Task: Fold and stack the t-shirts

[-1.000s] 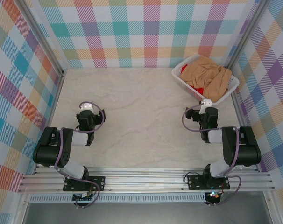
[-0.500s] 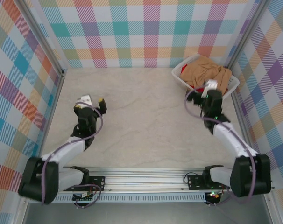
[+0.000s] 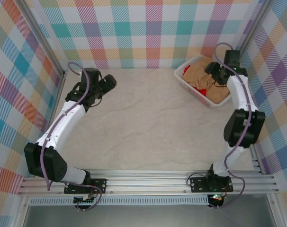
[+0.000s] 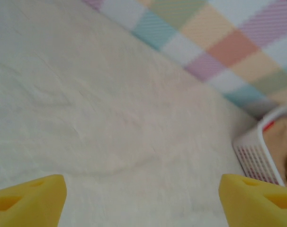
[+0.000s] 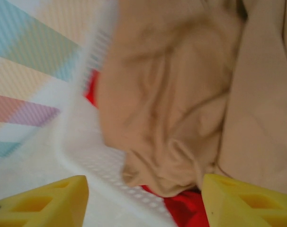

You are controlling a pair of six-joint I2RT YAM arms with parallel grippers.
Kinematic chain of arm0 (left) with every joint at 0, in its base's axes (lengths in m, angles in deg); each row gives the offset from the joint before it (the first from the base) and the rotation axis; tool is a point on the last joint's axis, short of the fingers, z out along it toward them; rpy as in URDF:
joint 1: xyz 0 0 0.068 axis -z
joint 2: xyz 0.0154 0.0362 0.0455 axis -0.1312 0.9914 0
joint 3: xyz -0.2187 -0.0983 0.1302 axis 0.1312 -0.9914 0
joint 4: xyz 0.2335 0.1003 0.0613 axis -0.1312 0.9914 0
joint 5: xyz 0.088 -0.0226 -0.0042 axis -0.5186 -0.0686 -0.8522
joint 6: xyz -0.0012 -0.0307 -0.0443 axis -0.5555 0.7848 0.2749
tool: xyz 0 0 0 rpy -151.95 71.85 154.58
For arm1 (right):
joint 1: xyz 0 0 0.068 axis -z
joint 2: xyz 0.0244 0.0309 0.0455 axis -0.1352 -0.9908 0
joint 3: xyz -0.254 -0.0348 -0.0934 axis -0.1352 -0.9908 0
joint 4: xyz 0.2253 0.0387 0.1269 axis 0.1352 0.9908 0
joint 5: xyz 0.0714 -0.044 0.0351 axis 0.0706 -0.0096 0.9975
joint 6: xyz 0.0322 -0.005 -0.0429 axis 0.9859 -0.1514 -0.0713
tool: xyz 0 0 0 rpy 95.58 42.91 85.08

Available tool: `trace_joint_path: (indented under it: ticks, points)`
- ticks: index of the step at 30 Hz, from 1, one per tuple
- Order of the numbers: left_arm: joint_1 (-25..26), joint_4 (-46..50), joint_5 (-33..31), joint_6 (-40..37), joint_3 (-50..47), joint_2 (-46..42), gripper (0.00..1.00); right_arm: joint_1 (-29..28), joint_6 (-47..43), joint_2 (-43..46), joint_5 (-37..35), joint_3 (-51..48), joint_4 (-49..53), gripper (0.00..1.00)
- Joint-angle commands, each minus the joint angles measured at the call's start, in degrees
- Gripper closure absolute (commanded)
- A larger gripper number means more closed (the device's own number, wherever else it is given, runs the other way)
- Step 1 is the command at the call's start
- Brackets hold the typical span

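The right gripper (image 5: 144, 204) has yellow fingers (image 5: 44, 201); just ahead — a tan t-shirt (image 5: 172, 94), a red t-shirt (image 5: 186, 212), a white perforated basket (image 5: 98, 161). The desk (image 3: 143, 123) is cream, faintly veined — walls (image 3: 134, 33) pastel plaid.

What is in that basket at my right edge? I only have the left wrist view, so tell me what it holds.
Observer: A crumpled tan shirt covers most of the white basket.
Operator: Check for anything under it.
Observer: A red shirt peeks out beneath the tan one, close to the basket's wall.
Operator: Report the right arm.
Observer: The right arm reaches over the basket, its jaws apart above the tan shirt, with nothing gripped between them.
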Motion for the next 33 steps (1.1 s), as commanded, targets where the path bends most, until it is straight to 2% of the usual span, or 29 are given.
trace_joint_path:
  ticks: [1, 5, 8, 9, 14, 16, 20, 24, 28, 33]
  points:
    - [2.16, -0.57, 9.53, -0.16, 1.21, -2.95, 0.18, 1.05, 0.79, -3.87, 3.57, 6.22, 7.55, 0.39]
    - [4.88, -0.86, 10.04, 0.25, 0.97, -3.95, 0.19, 1.19, 0.7, -11.51, 3.71, 12.7, 12.35, 0.42]
    - [5.72, -0.05, 9.31, 0.36, 0.55, -4.41, 0.2, 1.18, 1.53, -13.7, 4.06, 13.16, 11.46, 0.48]
    - [5.81, -0.04, 9.4, 0.24, 0.42, -4.63, 0.2, 1.23, 1.71, -14.15, 4.05, 13.25, 11.12, 0.52]
    - [5.99, 0.79, 8.7, -0.42, -0.18, -5.76, 0.21, 1.02, 2.77, -14.51, 5.72, 13.43, 9.27, 0.89]
    - [6.03, 1.13, 8.62, -0.58, -0.25, -5.76, 0.21, 0.93, 2.96, -13.52, 4.94, 13.23, 9.17, 1.0]
    - [6.07, 1.52, 8.5, -0.69, -0.09, -5.68, 0.22, 0.57, 2.79, -6.72, 2.7, 10.07, 3.82, 1.0]
    - [6.07, 1.98, 7.57, -0.77, -0.09, -5.62, 0.23, -0.81, 1.25, -0.15, 3.07, 11.78, -0.62, 1.0]
    - [6.16, 2.52, 6.87, -0.69, -0.16, -5.49, 0.24, -3.84, -0.2, 7.23, 5.37, 13.61, -8.31, 1.0]
    - [6.25, 4.22, 3.68, -0.34, -0.26, -5.43, 0.26, -8.85, 0.4, 11.84, 9.95, 19.85, -14.62, 1.0]
